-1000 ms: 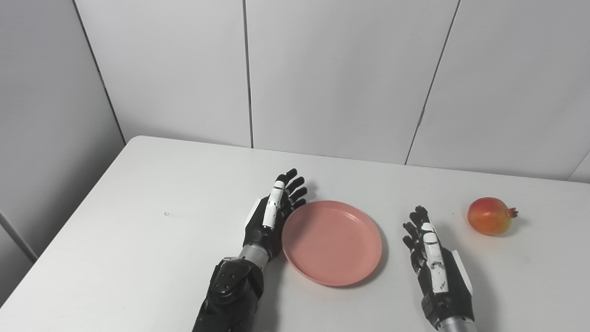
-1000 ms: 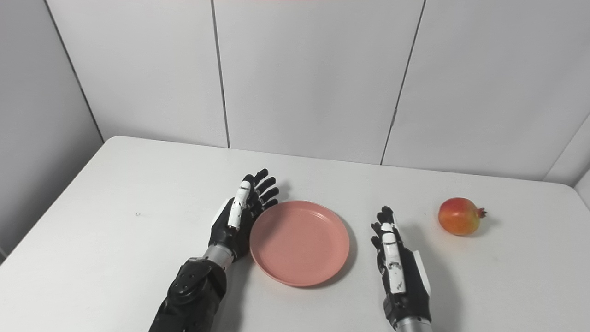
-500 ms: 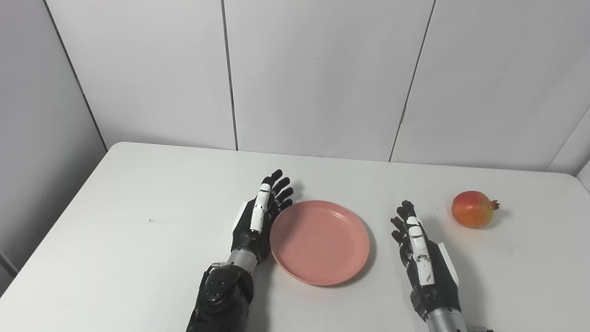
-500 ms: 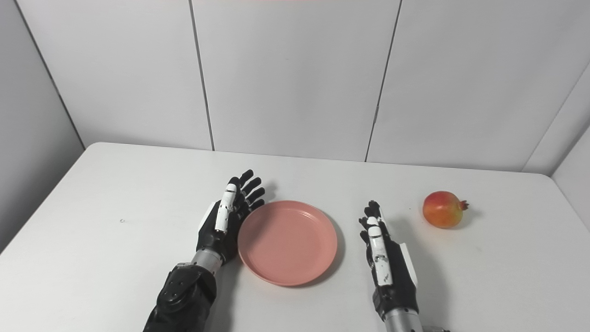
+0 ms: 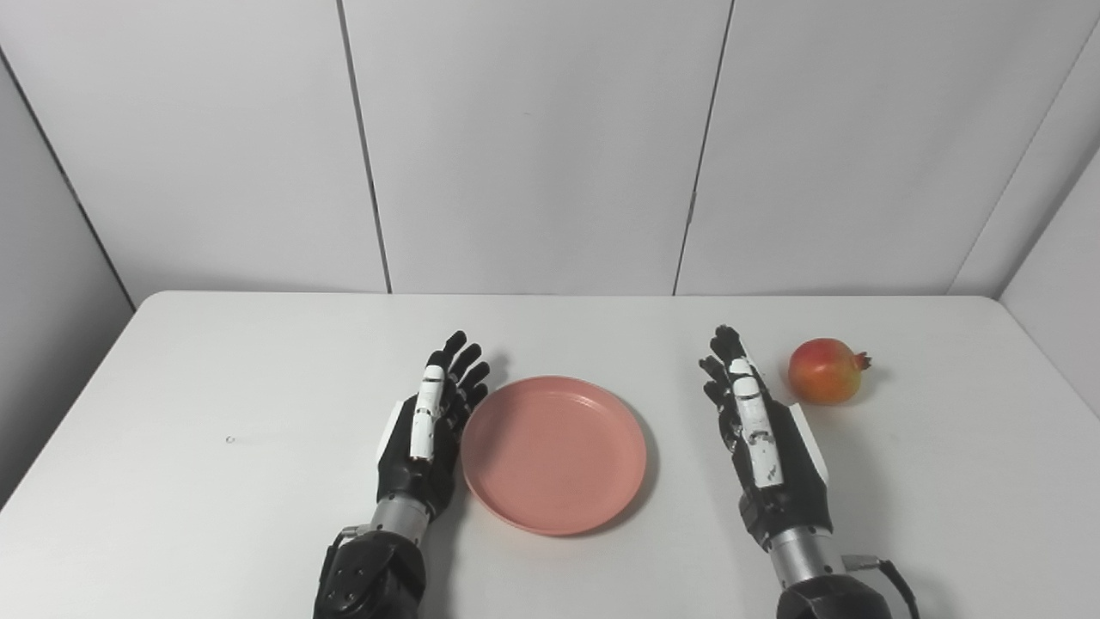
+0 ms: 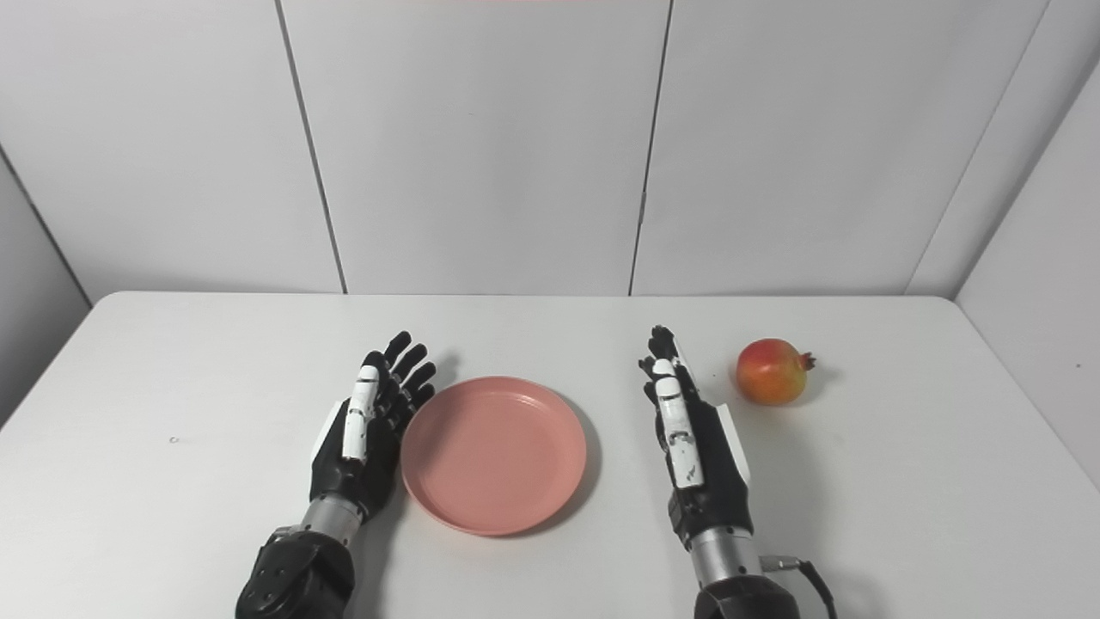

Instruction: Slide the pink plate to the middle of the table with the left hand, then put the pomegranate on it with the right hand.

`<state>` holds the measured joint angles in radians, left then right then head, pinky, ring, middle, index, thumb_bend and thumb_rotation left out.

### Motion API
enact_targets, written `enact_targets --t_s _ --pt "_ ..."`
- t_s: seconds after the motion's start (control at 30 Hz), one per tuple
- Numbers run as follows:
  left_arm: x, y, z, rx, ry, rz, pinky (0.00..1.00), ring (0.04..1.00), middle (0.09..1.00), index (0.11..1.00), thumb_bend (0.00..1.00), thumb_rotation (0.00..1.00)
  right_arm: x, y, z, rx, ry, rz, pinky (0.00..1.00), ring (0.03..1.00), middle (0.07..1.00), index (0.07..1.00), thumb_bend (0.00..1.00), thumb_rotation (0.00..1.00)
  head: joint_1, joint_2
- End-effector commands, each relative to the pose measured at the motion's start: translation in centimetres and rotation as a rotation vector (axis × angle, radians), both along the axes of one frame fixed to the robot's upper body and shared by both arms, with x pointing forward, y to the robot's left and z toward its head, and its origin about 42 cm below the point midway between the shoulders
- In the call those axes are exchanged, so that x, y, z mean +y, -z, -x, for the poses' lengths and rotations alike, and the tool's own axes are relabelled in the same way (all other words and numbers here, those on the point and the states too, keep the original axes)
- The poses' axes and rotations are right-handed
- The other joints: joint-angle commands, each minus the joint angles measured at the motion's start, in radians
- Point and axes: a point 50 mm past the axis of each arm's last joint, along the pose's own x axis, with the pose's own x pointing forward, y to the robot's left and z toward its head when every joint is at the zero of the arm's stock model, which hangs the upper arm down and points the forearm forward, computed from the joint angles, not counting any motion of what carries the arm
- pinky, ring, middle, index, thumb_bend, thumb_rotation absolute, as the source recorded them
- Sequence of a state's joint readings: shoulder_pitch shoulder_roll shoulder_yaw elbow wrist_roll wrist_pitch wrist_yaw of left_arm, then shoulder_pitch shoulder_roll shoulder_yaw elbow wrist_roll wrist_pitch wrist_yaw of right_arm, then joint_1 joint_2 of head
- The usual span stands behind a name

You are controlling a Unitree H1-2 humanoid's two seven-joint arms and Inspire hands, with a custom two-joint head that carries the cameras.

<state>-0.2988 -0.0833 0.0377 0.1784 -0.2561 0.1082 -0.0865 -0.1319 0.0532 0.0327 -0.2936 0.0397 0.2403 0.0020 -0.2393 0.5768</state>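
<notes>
Pink plate (image 5: 554,453) sits mid-table. Left hand (image 5: 427,434) flat at its left rim, fingers spread, holding nothing: push looks done. Right hand (image 5: 760,438) empty, fingers extended, near pomegranate (image 5: 825,370) at far right, ready for reach.

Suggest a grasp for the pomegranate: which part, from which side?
Wrap the round body of the pomegranate at its widest part, coming from its left, where the open right hand already is. Its crown points right, away from the hand, so the smooth side faces the palm. It lies alone on the table.
</notes>
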Motion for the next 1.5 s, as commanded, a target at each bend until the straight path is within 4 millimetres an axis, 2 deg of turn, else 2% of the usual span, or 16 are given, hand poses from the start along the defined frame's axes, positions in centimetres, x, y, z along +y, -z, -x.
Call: enact_targets --t_s 0.0,0.4,0.6,0.73,0.9,0.97,1.0,1.1,1.17,1.2,1.47 --pt "0.5 0.0 0.3 0.009 -0.002 -0.004 0.96 0.936 0.950 0.936 0.41 1.00 -0.3 -2.6 -0.4 -0.104 0.011 0.012 0.98 0.965 0.973 0.955 0.34 1.00 -0.012 -0.001" --pt "1.4 0.2 0.6 0.006 -0.006 0.000 0.94 0.930 0.936 0.920 0.42 1.00 -2.7 -5.8 -1.5 -0.229 0.108 0.195 0.93 0.932 0.935 0.921 0.38 1.00 -0.086 -0.029" --pt "1.8 0.8 0.7 0.012 0.005 0.013 0.95 0.927 0.935 0.925 0.41 1.00 -4.6 -6.7 -2.0 -0.248 0.224 0.382 0.85 0.892 0.900 0.886 0.48 1.00 -0.111 -0.049" --pt "2.1 1.1 0.8 0.020 0.006 0.020 0.95 0.924 0.932 0.922 0.40 1.00 -5.6 -6.8 -2.3 -0.264 0.290 0.481 0.79 0.852 0.875 0.870 0.55 0.94 -0.135 -0.071" --pt "2.6 1.4 1.0 0.026 0.013 0.045 0.95 0.928 0.938 0.925 0.40 1.00 -7.3 -7.3 -2.7 -0.278 0.382 0.658 0.80 0.855 0.871 0.871 0.61 0.90 -0.158 -0.085" --pt "2.7 1.5 0.9 0.027 0.014 0.053 0.95 0.926 0.938 0.927 0.39 1.00 -7.9 -7.5 -2.9 -0.283 0.401 0.685 0.79 0.851 0.871 0.870 0.62 0.83 -0.163 -0.088" --pt "2.8 1.5 0.9 0.027 0.014 0.057 0.95 0.924 0.937 0.925 0.38 1.00 -8.2 -7.6 -3.0 -0.286 0.408 0.696 0.78 0.847 0.867 0.869 0.65 0.77 -0.163 -0.088" --pt "3.0 1.6 0.9 0.027 0.015 0.058 0.95 0.923 0.937 0.926 0.38 1.00 -8.8 -7.9 -3.3 -0.277 0.439 0.732 0.79 0.847 0.866 0.872 0.68 0.71 -0.177 -0.095" --pt "3.1 1.7 1.0 0.027 0.016 0.060 0.95 0.923 0.939 0.928 0.37 1.00 -9.2 -8.1 -3.4 -0.271 0.465 0.771 0.78 0.850 0.869 0.880 0.74 0.59 -0.181 -0.096" --pt "3.2 1.7 1.0 0.026 0.018 0.062 0.95 0.926 0.942 0.931 0.37 1.00 -9.3 -8.2 -3.4 -0.270 0.475 0.788 0.79 0.851 0.871 0.882 0.75 0.56 -0.183 -0.096" --pt "3.5 1.9 0.8 0.027 0.022 0.069 0.95 0.923 0.939 0.929 0.36 1.00 -10.5 -8.7 -3.9 -0.260 0.539 0.930 0.79 0.867 0.892 0.894 0.82 0.44 -0.188 -0.096"
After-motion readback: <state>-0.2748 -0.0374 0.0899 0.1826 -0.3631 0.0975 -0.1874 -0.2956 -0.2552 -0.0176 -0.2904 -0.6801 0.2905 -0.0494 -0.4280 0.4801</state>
